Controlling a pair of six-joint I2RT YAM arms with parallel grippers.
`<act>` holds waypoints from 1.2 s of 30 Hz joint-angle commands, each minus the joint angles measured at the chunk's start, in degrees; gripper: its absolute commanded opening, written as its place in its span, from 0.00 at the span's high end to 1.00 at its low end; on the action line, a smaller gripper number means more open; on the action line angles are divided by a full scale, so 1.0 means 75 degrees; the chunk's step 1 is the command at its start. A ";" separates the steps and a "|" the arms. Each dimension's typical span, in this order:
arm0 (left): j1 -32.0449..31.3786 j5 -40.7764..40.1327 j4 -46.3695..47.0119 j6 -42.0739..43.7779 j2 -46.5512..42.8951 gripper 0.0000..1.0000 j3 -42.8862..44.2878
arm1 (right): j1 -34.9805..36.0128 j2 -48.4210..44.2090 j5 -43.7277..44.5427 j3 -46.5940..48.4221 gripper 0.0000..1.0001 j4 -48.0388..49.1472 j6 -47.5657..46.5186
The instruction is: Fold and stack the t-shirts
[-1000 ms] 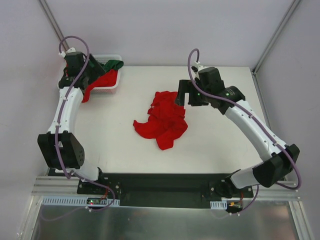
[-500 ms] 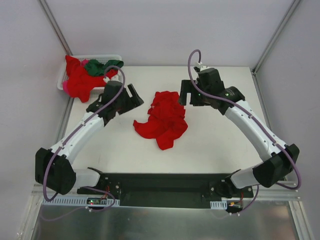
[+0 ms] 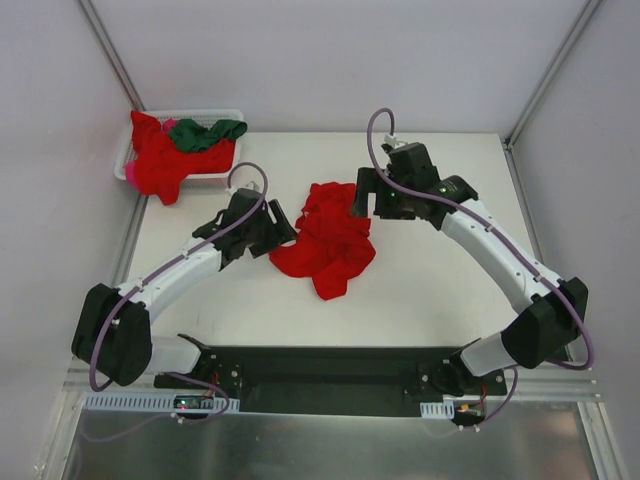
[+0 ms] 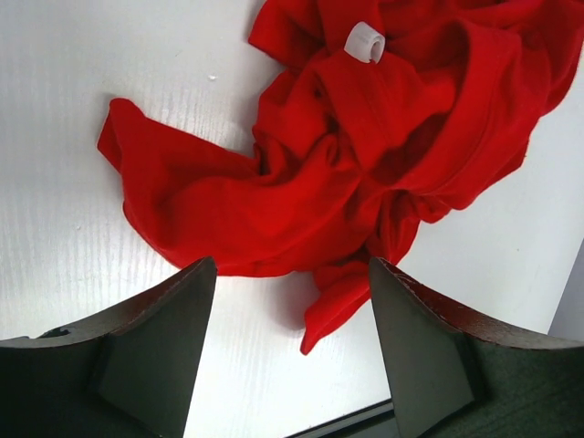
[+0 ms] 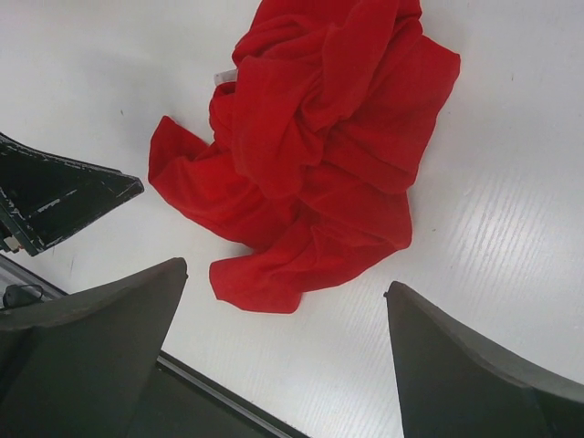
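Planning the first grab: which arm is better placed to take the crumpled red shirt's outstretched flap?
Left. The left gripper, open, hangs close by that flap of the red t-shirt; the right gripper, also open, is at its far side.

Pretty bare setup: a plain white table (image 3: 440,290) fills the middle of the top view, and up close in the wrist views it has a faint grain. Pale greyish walls (image 3: 330,60) close it in at 9, 12 and 3 o'clock. Slanted metal posts (image 3: 108,50) stand at 11 and 1 o'clock. At 6 o'clock there's a black plate (image 3: 340,365), then a shiny metal sheet (image 3: 330,450). The light is soft and even.
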 commanded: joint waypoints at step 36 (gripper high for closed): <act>0.1026 -0.0378 0.0430 -0.0957 -0.0530 0.34 -0.0879 | 0.1090 0.1738 0.1520 0.1217 0.01 0.1341 0.1014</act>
